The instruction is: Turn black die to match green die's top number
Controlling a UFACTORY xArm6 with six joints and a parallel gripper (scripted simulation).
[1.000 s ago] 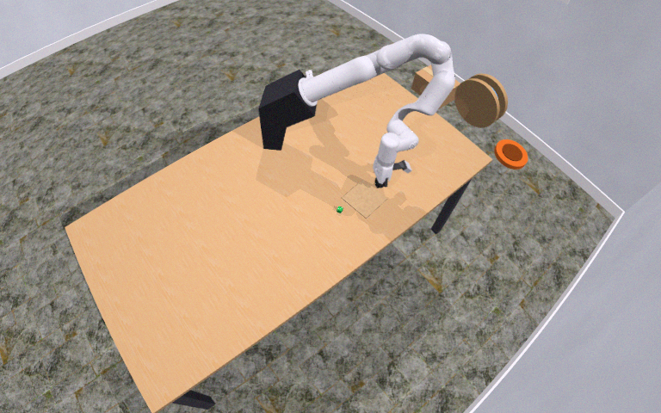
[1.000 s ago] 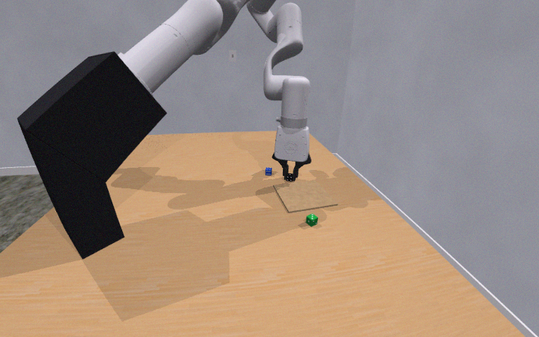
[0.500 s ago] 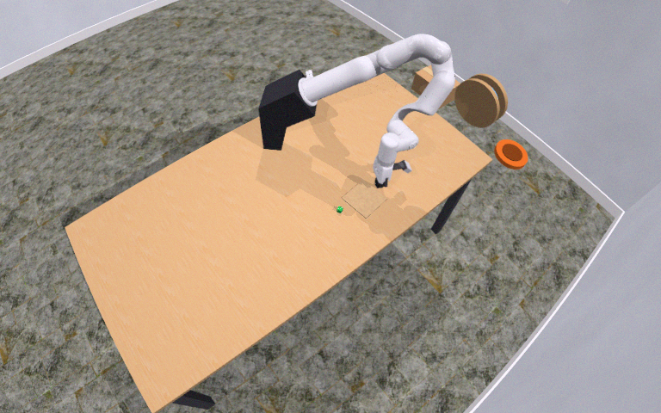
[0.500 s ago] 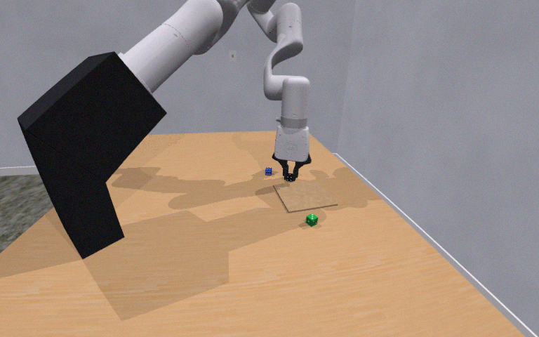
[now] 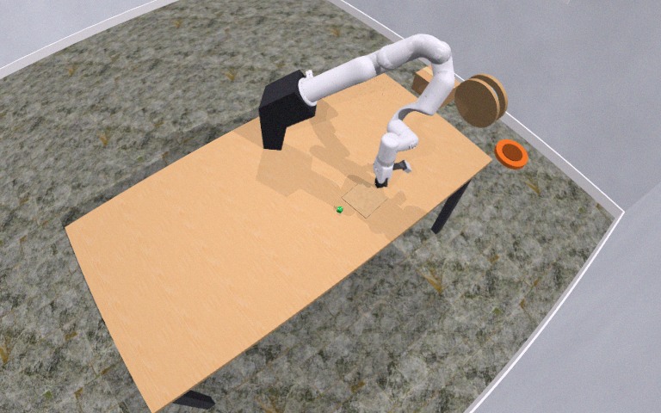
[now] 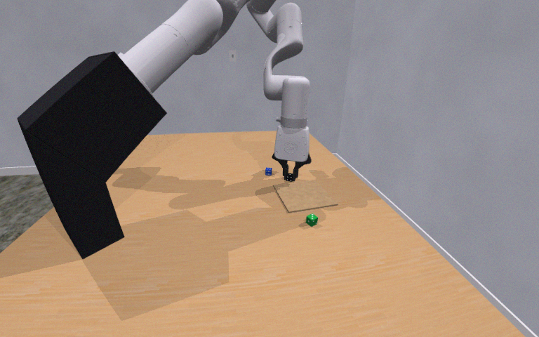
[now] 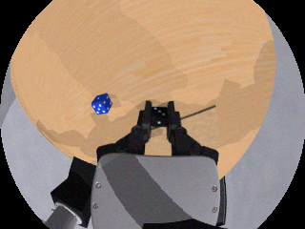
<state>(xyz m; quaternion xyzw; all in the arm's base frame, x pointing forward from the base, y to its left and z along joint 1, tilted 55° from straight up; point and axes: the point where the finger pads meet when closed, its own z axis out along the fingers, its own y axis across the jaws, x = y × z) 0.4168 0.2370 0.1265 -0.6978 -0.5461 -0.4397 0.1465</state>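
Note:
My gripper (image 5: 380,184) (image 6: 290,177) (image 7: 159,109) is shut on the black die (image 6: 290,177) (image 7: 160,114), low at the table just beyond the far edge of the mat (image 5: 362,201) (image 6: 307,199). The die is in view between the fingers and its top face shows white pips. The green die (image 5: 339,209) (image 6: 311,220) lies on the table off the near edge of the mat. The blue die (image 6: 268,170) (image 7: 102,103) lies on the table to the left of my gripper.
The arm's black base block (image 5: 282,109) (image 6: 85,139) stands at the table's back edge. Off the table are a round brown disc (image 5: 479,101) and an orange ring (image 5: 510,153). The table's right edge (image 6: 417,234) runs close to the mat.

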